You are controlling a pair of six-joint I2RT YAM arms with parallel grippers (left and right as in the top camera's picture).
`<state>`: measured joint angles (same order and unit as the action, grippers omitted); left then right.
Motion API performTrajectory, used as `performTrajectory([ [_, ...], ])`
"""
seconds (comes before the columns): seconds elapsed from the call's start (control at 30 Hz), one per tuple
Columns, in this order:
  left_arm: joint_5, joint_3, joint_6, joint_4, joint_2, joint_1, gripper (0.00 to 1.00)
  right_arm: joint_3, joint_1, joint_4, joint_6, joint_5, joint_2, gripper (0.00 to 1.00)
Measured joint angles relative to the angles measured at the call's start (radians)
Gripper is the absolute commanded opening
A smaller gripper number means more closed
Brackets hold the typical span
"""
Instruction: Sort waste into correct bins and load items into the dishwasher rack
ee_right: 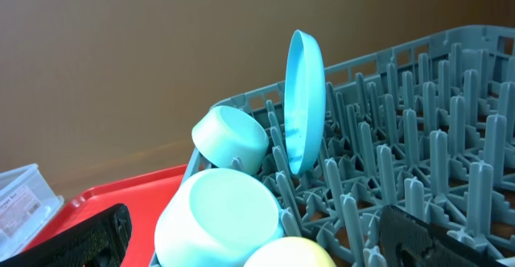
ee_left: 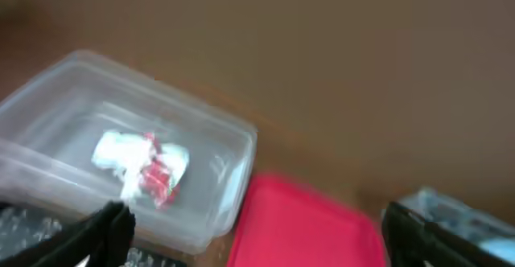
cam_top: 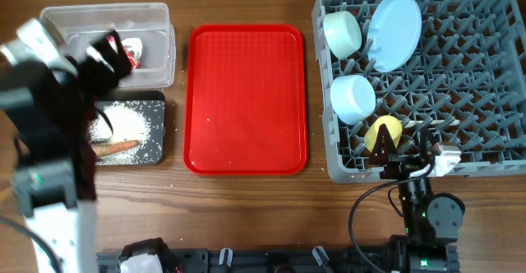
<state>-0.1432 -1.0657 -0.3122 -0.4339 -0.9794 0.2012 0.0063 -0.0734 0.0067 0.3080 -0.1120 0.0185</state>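
The crumpled white-and-red wrapper [cam_top: 132, 53] lies in the clear bin [cam_top: 156, 26]; it also shows in the left wrist view [ee_left: 141, 167]. White rice [cam_top: 127, 122] and the carrot [cam_top: 117, 147] lie in the black bin [cam_top: 160, 129]. My left gripper [cam_top: 113, 53] hangs over the clear bin, open and empty [ee_left: 257, 247]. The grey dishwasher rack [cam_top: 460, 76] holds two blue bowls [cam_top: 342, 33] [cam_top: 352, 98], the blue plate [cam_top: 394, 30] on edge and the yellow cup [cam_top: 384, 130]. My right gripper [cam_top: 404, 154] is open at the rack's front edge, with the cup [ee_right: 290, 255] below its spread fingers. No brown food scrap is in view.
The flat red tray [cam_top: 246, 100] lies between the bins and the rack. A few rice grains dot the wooden table near the tray's front edge. My left arm covers the table's left side.
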Motion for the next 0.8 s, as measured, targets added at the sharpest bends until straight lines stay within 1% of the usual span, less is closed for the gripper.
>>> performTrajectory([
  [0.07,-0.033,0.203,0.024,0.162,0.112,-0.001,1.00,0.000,0.000,0.000,0.000,0.000,0.001,1.00],
  [0.13,-0.056,0.426,0.039,0.275,0.238,-0.014,1.00,0.000,0.000,0.001,0.000,0.000,0.001,1.00],
  [0.23,-0.069,0.620,0.045,0.365,0.367,-0.044,1.00,0.000,0.000,0.000,0.000,0.000,0.001,1.00],
  [0.33,-0.065,0.799,0.049,0.408,0.553,-0.081,1.00,0.000,0.000,0.001,0.000,0.000,0.001,1.00],
  [0.53,-0.048,0.970,0.049,0.418,0.793,-0.103,1.00,0.000,0.000,0.000,0.000,0.000,0.002,1.00],
  [0.67,-0.037,1.019,0.049,0.454,0.871,-0.103,1.00,0.000,0.000,0.000,0.000,0.000,0.002,1.00],
  [0.7,-0.036,1.040,0.049,0.483,0.895,-0.103,1.00,0.000,0.000,0.000,0.000,0.000,0.002,1.00],
  [0.8,-0.033,1.051,0.049,0.478,0.918,-0.103,1.00,0.000,0.000,0.000,0.000,0.000,0.002,1.00],
])
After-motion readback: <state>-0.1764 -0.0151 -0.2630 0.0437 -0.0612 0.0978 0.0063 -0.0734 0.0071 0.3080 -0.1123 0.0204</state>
